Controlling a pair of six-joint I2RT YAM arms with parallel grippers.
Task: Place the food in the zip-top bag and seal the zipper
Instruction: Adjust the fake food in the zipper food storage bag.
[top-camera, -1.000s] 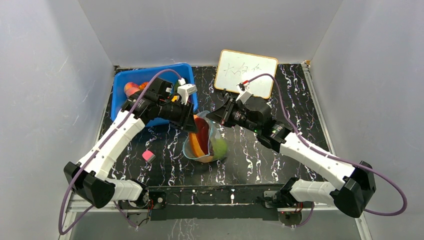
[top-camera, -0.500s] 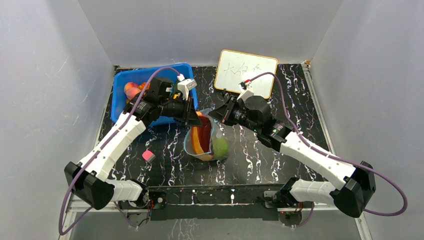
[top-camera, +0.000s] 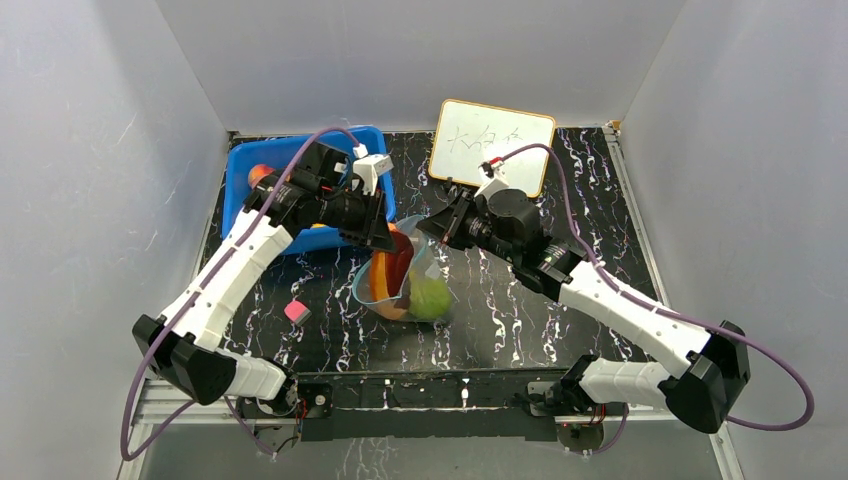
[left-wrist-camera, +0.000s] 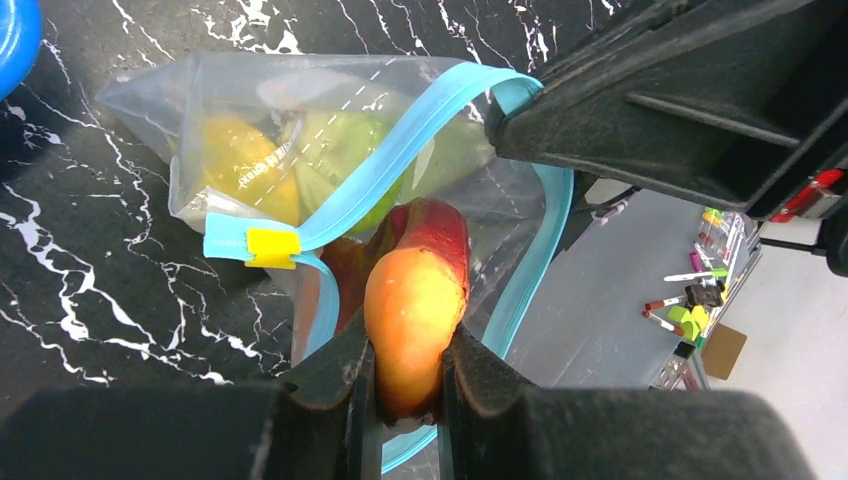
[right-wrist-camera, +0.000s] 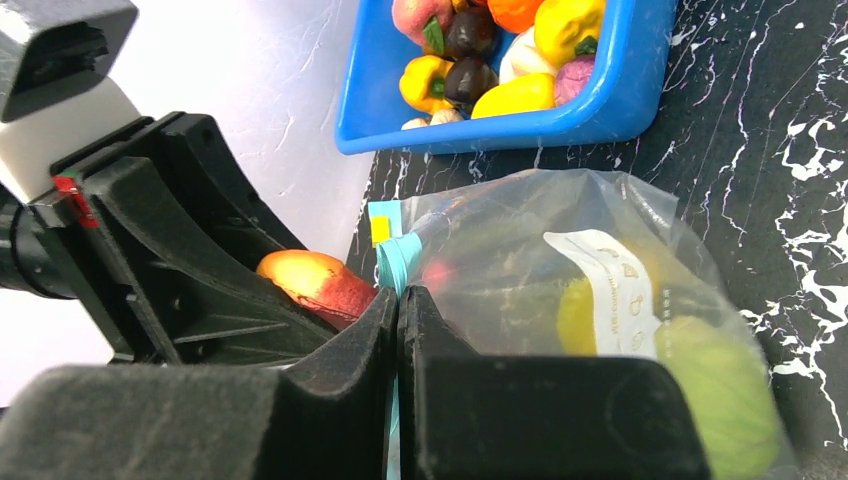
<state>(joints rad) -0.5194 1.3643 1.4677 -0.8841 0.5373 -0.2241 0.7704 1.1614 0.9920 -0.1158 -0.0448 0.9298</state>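
At table centre, my right gripper (right-wrist-camera: 398, 300) is pinched shut on the blue-teal zipper strip (right-wrist-camera: 393, 255) of the clear crinkly zip-top bag (right-wrist-camera: 560, 230); my left gripper (left-wrist-camera: 408, 370), barely parted, clamps a long orange-red food item (left-wrist-camera: 412, 300) at the bag's eleven o'clock; loading is in hand; next, I judge, push deeper and release.

Black marbled desk (top-camera: 500, 330): blue bin (top-camera: 237, 172) upper left, whiteboard (top-camera: 492, 140) top centre, pink cube (top-camera: 296, 311) lower left, zip-top bag (top-camera: 418, 280) centre.
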